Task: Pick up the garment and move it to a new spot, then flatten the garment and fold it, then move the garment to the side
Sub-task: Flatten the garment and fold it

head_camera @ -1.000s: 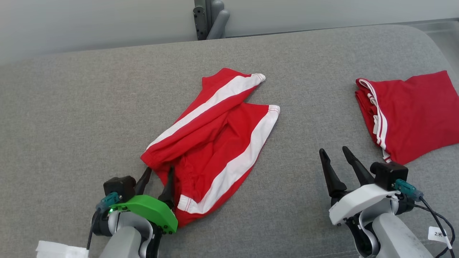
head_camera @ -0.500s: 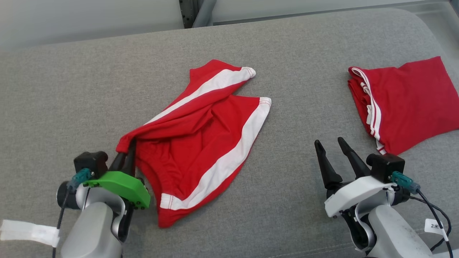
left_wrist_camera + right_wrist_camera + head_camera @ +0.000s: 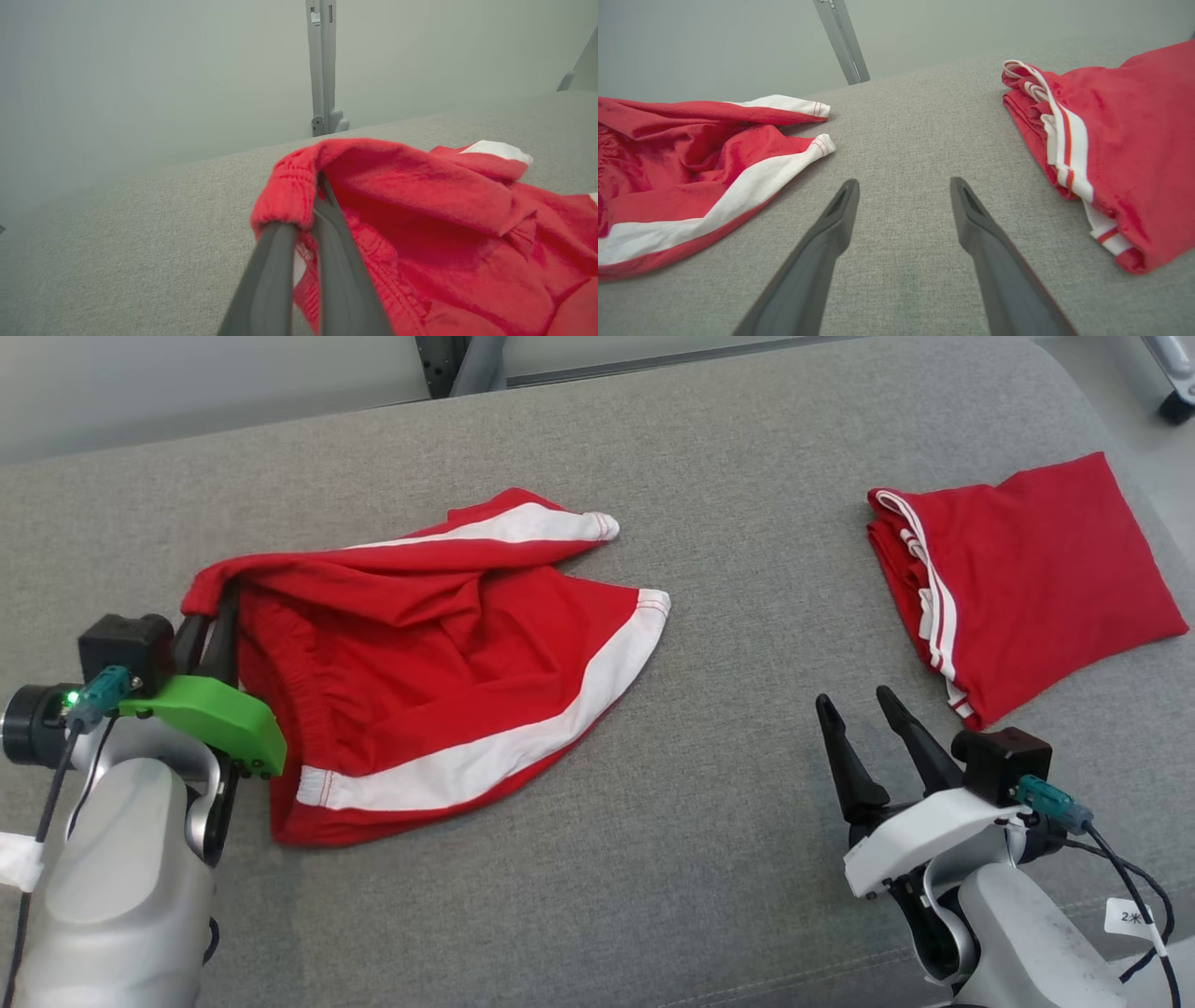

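Garment (image 3: 448, 653) — red shorts with white side stripes — sprawls rumpled on the grey upholstered surface (image 3: 728, 616), spreading from the centre of the head view out toward nine o'clock, its leg openings pointing toward one o'clock. A folded red piece (image 3: 1027, 579) with the same white trim lies well apart at two o'clock. Left claw (image 3: 210, 635), at nine o'clock, is pinched tight on the elastic waistband corner (image 3: 287, 186), which drapes over its fingertips. Right claw (image 3: 851, 702), at four o'clock, stands wide and holds nothing — its fingers over bare grey fabric between the two red pieces.
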